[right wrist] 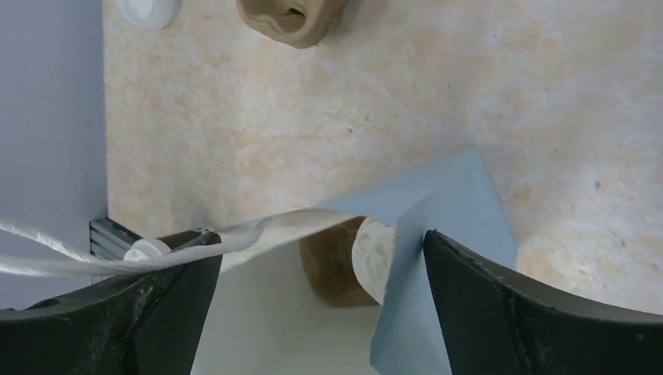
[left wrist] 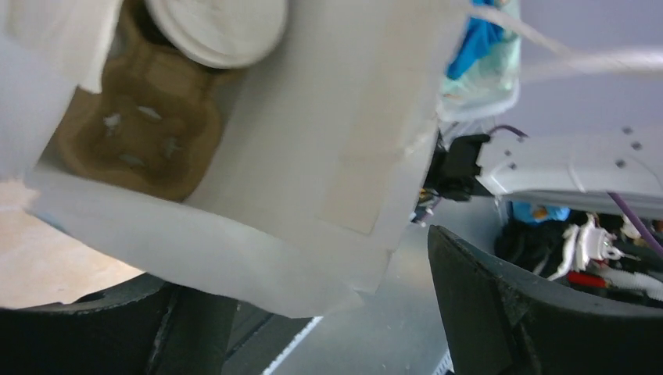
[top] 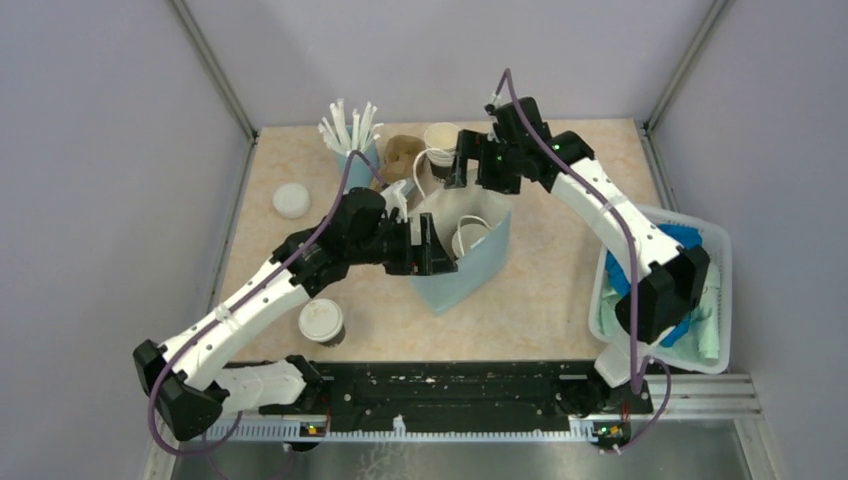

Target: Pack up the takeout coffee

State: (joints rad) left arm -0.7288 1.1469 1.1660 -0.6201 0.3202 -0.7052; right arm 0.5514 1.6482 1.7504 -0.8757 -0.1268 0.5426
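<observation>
A light blue paper bag (top: 478, 268) with a white inside stands open at the table's middle. In it a brown cardboard carrier (left wrist: 141, 133) holds a coffee cup, of which only the white lid (left wrist: 223, 23) shows; it also shows in the right wrist view (right wrist: 374, 254). A second capped dark brown cup (top: 321, 322) stands on the table by the left arm. My left gripper (top: 432, 247) is open, with the bag's left wall (left wrist: 258, 234) between its jaws. My right gripper (top: 462, 170) is open over the bag's far rim (right wrist: 297, 223), and a white handle (right wrist: 70, 254) crosses its left finger.
An unlidded brown cup (top: 441, 138), a second brown carrier (top: 403, 152) and a light blue cup of white straws (top: 352, 140) stand at the back. A loose white lid (top: 291, 200) lies at the left. A white basket (top: 716, 300) of blue and green items stands at the right.
</observation>
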